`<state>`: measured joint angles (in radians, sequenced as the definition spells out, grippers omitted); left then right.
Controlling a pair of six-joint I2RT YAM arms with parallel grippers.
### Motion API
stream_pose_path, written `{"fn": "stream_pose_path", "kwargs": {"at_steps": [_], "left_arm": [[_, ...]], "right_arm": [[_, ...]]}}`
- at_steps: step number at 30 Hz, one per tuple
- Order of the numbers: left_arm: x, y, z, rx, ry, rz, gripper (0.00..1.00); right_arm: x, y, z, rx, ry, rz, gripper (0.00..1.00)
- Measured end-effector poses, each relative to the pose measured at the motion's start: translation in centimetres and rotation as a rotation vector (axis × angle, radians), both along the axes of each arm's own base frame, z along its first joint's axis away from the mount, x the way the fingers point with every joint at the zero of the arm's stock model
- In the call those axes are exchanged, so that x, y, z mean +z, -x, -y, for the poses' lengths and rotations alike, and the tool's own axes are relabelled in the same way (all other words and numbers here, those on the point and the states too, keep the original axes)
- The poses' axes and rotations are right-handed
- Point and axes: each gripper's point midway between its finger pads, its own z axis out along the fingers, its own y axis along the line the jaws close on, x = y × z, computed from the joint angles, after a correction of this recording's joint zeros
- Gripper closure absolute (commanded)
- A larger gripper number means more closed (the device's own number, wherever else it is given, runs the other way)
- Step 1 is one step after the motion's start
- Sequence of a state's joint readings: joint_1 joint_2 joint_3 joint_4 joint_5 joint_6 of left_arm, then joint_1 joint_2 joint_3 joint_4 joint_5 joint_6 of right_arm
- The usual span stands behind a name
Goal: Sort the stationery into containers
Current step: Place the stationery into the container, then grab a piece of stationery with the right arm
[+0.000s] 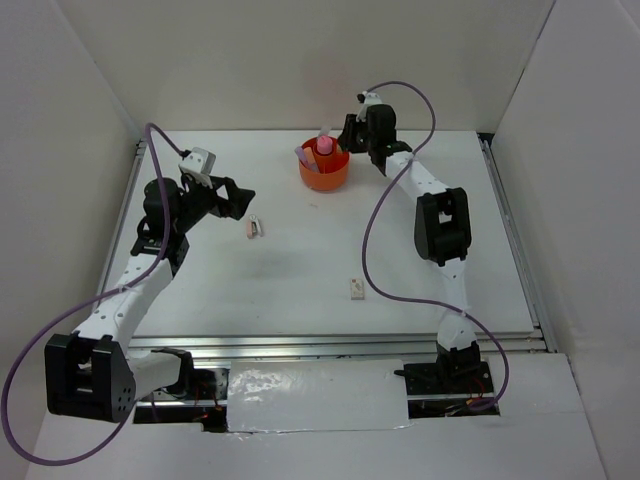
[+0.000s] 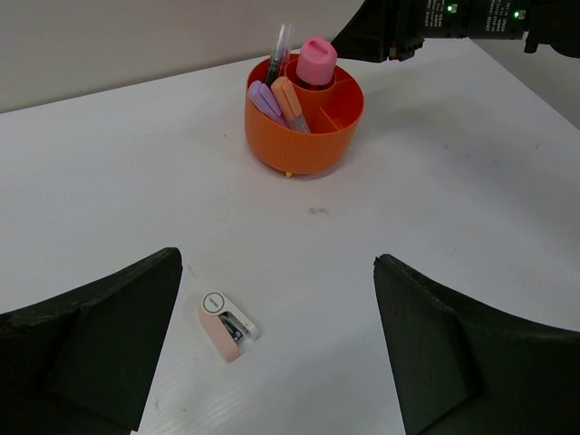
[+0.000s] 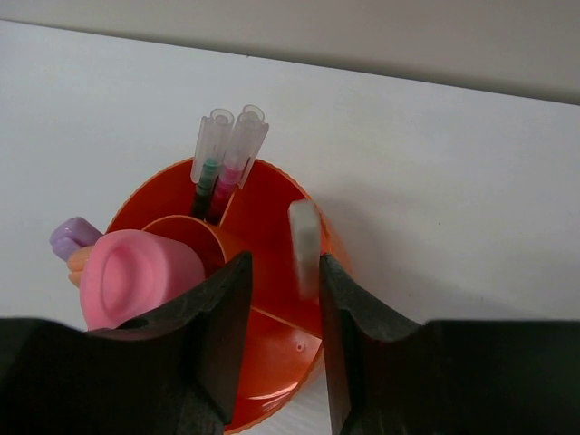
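The round orange tub (image 1: 324,170) stands at the far middle of the table. It holds a pink glue stick (image 3: 136,272), two thin pens (image 3: 222,149) and a purple marker (image 3: 72,237). My right gripper (image 3: 283,267) hangs over the tub (image 3: 263,204) with its jaws apart. A blurred white eraser (image 3: 305,245) is between them by the right finger, over a tub compartment. My left gripper (image 2: 278,263) is open and empty above the table. A small pink-and-white item (image 2: 227,324) lies below its left finger. A beige eraser (image 1: 356,288) lies near the front edge of the table.
White walls close in the table on the left, back and right. The pink-and-white item (image 1: 256,228) lies left of centre, near my left gripper (image 1: 235,197). The right arm (image 2: 435,23) shows behind the tub (image 2: 304,145) in the left wrist view.
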<state>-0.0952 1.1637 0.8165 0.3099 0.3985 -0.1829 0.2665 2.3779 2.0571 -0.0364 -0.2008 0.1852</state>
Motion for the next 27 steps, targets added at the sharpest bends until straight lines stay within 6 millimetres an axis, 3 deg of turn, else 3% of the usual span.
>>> {"fn": "stream_pose_path", "kwargs": {"at_steps": [4,11,13,17,21,23,25,27], "left_arm": [[0.0,0.0,0.0,0.000,0.001,0.003,0.01],[-0.1,0.0,-0.1,0.006,-0.002,-0.009,0.01],[-0.1,-0.1,-0.5,0.032,-0.006,-0.029,0.01],[1.5,-0.5,-1.6,0.103,-0.019,-0.062,0.01],[3.7,-0.7,-2.7,0.166,-0.029,-0.070,0.01],[3.8,-0.7,-3.1,0.193,-0.033,-0.089,0.01],[3.1,-0.5,-3.7,0.226,-0.038,-0.122,0.01],[2.2,-0.2,-4.1,0.254,-0.035,-0.167,0.01]], "right_arm": [[0.0,0.1,-0.3,0.013,-0.006,-0.003,0.48],[0.3,0.8,-0.5,0.029,-0.017,-0.018,0.50],[0.8,2.3,0.1,0.032,-0.018,-0.046,0.51],[2.8,7.2,3.1,0.024,0.021,-0.108,0.50],[6.5,13.7,6.3,0.022,0.074,-0.141,0.48],[7.6,17.0,7.0,0.034,0.084,-0.167,0.48],[6.9,20.6,7.1,0.055,0.091,-0.226,0.47],[4.6,23.7,6.8,0.082,0.102,-0.323,0.47]]}}
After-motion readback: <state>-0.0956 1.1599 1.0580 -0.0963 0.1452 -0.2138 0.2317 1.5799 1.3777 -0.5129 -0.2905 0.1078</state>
